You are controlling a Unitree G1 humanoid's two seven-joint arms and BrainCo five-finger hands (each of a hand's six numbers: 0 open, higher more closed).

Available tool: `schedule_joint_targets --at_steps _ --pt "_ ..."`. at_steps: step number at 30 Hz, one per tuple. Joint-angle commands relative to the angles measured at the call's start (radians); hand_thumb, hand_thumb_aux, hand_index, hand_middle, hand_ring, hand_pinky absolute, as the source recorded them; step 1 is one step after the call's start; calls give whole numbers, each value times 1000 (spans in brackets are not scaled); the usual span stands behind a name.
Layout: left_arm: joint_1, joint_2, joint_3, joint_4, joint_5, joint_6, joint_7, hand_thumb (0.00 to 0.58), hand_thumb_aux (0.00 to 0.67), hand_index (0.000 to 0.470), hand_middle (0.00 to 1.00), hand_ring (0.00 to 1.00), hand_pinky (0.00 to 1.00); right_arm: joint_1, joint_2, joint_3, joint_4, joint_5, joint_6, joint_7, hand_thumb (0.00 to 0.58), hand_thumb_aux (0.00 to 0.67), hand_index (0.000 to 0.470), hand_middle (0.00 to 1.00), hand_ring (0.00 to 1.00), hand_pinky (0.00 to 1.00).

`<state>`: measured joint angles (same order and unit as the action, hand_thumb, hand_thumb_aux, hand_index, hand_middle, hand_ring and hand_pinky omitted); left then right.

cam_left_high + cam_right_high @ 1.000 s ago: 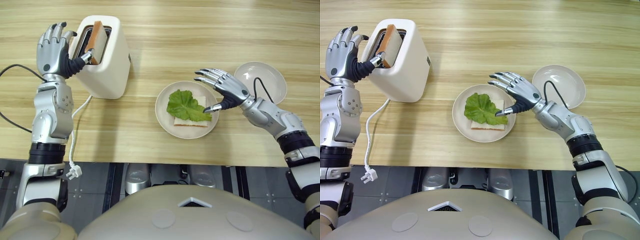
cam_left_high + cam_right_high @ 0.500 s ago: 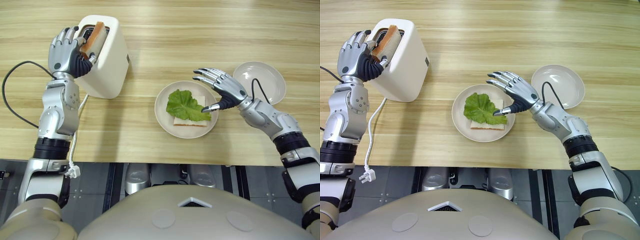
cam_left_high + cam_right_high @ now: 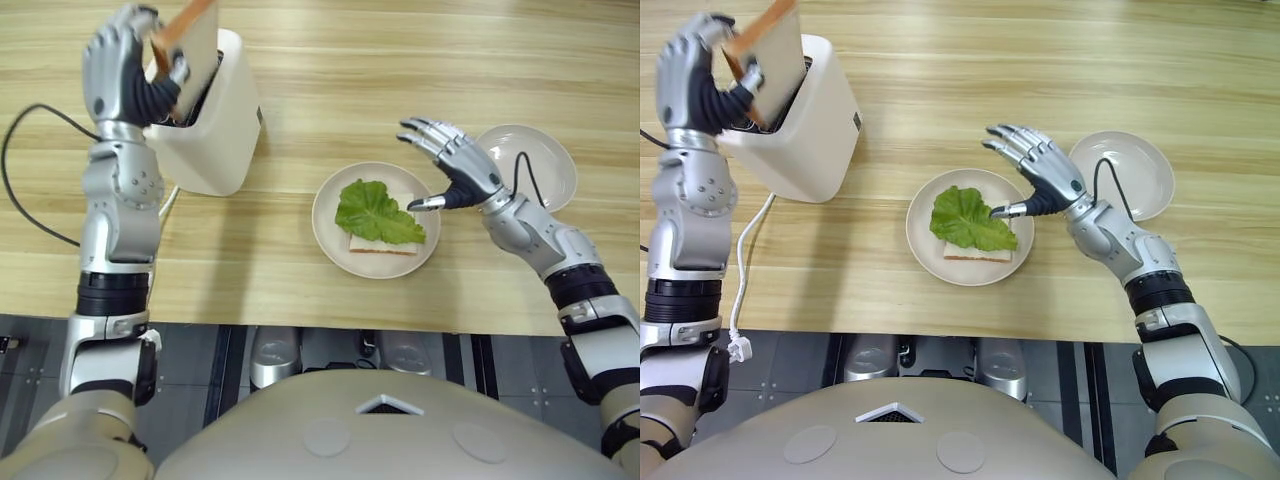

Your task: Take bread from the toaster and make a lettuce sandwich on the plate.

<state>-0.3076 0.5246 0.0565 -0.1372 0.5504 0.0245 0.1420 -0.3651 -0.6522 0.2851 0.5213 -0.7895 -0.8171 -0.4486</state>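
Two hands are working here, L & R. Your L hand point(image 3: 115, 65) is gripping a slice of bread point(image 3: 190, 40) w/ fingers curled round it, holding it tilted above the white toaster point(image 3: 215, 130) at the far-left of the table point(image 3: 350, 70). The slice's lower end is sitting right at the toaster's top opening; you can't tell whether it's fully clear of the slot.

Your R hand point(image 3: 465, 170) is hovering over the right rim of the plate point(image 3: 325, 225), fingers spread wide, holding nothing. Its thumb tip is pointing in toward the lettuce leaf point(image 3: 372, 210), just beside the leaf's right edge; contact isn't readable. The leaf is lying flat on a bottom slice point(image 3: 385, 245), covering most of it, both sitting approx. mid-plate.

A small dish point(image 3: 545, 165) is resting just right of the plate, partly behind your R wrist. The toaster's white cord point(image 3: 745, 260) is running off the near table edge, w/ its plug point(image 3: 737, 348) dangling loose. A black cable point(image 3: 30, 125) is looping at far left by your L arm.
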Motion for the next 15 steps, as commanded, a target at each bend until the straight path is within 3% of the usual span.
schedule_joint_targets --at_steps 1,5,9,15 --pt "-28 -65 -4 -74 -247 -11 -174 580 670 460 1000 1000 1000 27 -7 -101 -98 62 -55 -96 0 0 0 0 0 0" --pt "-51 -109 -53 -35 -411 21 -355 580 670 460 1000 1000 1000 58 -6 -163 -168 115 -114 -110 0 0 0 0 0 0" --pt "-47 -183 -168 142 -519 30 -546 580 670 460 1000 1000 1000 120 -14 -176 -268 100 -181 -81 0 0 0 0 0 0" --pt "-14 -383 -279 380 -521 -10 -557 580 670 460 1000 1000 1000 218 -28 -146 -408 4 -228 12 0 0 0 0 0 0"
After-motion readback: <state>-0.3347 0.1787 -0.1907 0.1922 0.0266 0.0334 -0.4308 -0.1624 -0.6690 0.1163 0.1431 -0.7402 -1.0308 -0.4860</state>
